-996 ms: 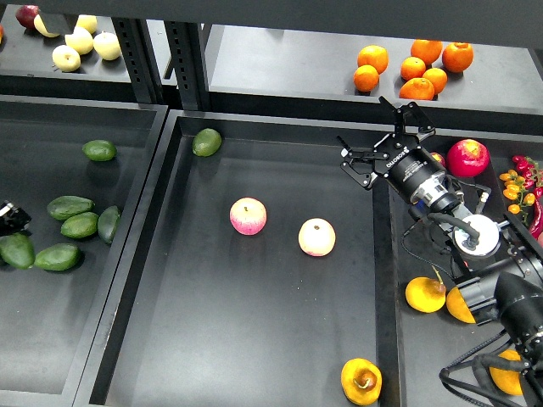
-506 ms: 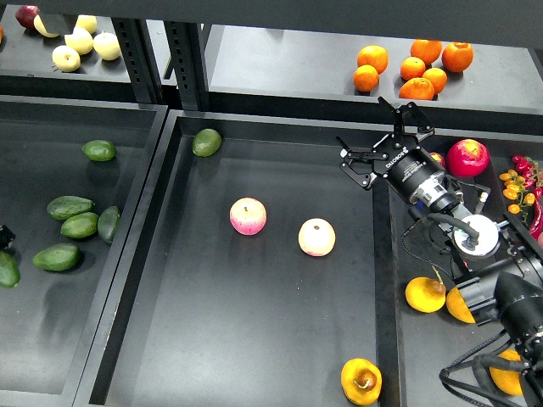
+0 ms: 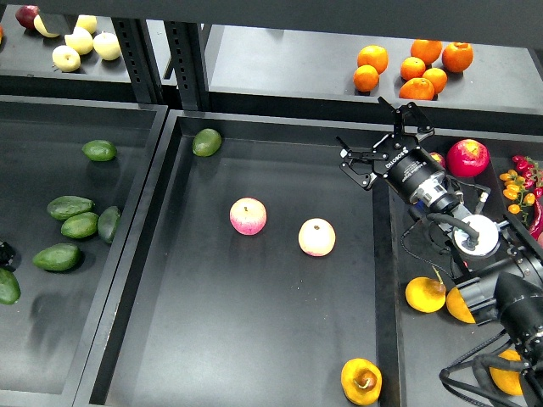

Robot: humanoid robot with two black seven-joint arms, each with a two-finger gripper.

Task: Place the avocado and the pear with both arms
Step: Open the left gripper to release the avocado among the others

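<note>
The dark green avocado [image 3: 7, 287] shows at the far left edge, just below my left gripper [image 3: 4, 253]. Only a dark sliver of that gripper is in view, and the avocado travels with it over the left tray [image 3: 34, 339]. The golden pear [image 3: 361, 381], with a brown patch around a hollow, lies at the front right of the middle tray [image 3: 254, 339]. My right gripper [image 3: 374, 141] is open and empty above the back right corner of that tray, far from the pear.
Several avocados [image 3: 69, 206] lie in the left tray. A lighter avocado [image 3: 206, 142] and two pink-yellow apples [image 3: 248, 216] [image 3: 316, 236] lie in the middle tray. Oranges [image 3: 414, 68] sit on the back shelf. Other pears [image 3: 424, 294] and a red apple [image 3: 468, 158] lie beside my right arm.
My left gripper has moved toward the front along the left edge, and the avocado has moved with it. My right arm has not moved.
</note>
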